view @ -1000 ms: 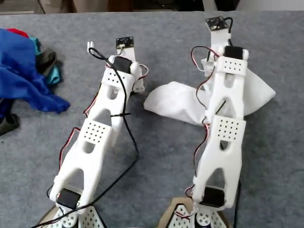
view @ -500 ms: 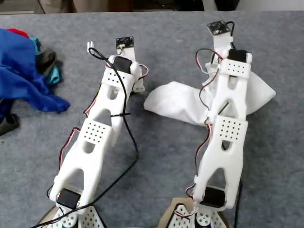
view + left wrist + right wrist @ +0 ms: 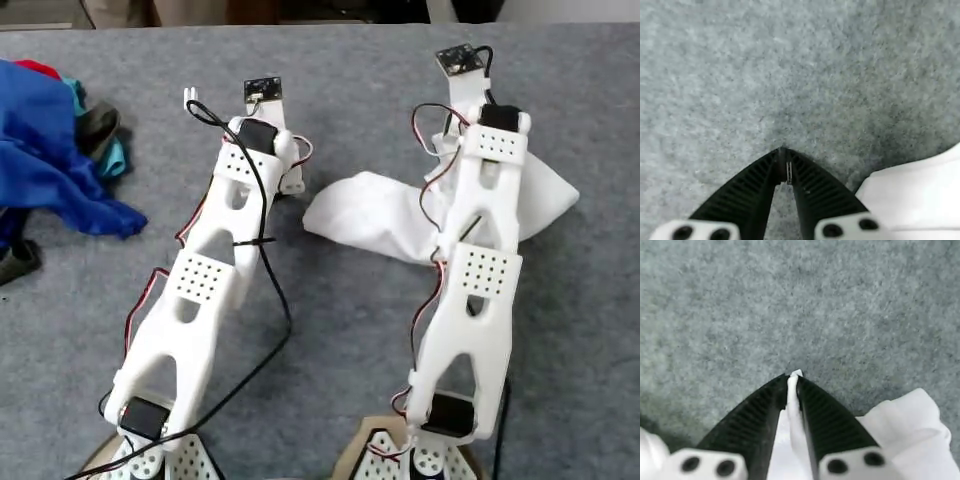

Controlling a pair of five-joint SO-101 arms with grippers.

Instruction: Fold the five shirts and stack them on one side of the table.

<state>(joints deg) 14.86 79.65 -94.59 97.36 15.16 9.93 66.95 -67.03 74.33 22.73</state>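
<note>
The white shirt [image 3: 370,215] is laid crumpled on the grey table [image 3: 340,90] under the right arm, with its long axis across the table, from side to side. An edge of it is pinched by the right gripper [image 3: 792,377]. The jaws of the left gripper [image 3: 783,152] are pressed together on nothing, near the shirt's edge. The other shirts [image 3: 45,140] are heaped at the left edge of the table.

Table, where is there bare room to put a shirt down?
Bare grey table lies along the far edge, and near, between the shirt pile and the left arm. Crowded: the white shirt under the right arm.

Soft, even light all over. Faint shadows on the table [image 3: 345,320] hug the left arm [image 3: 205,275], and the white shirt [image 3: 370,215] looks almost blown out.
</note>
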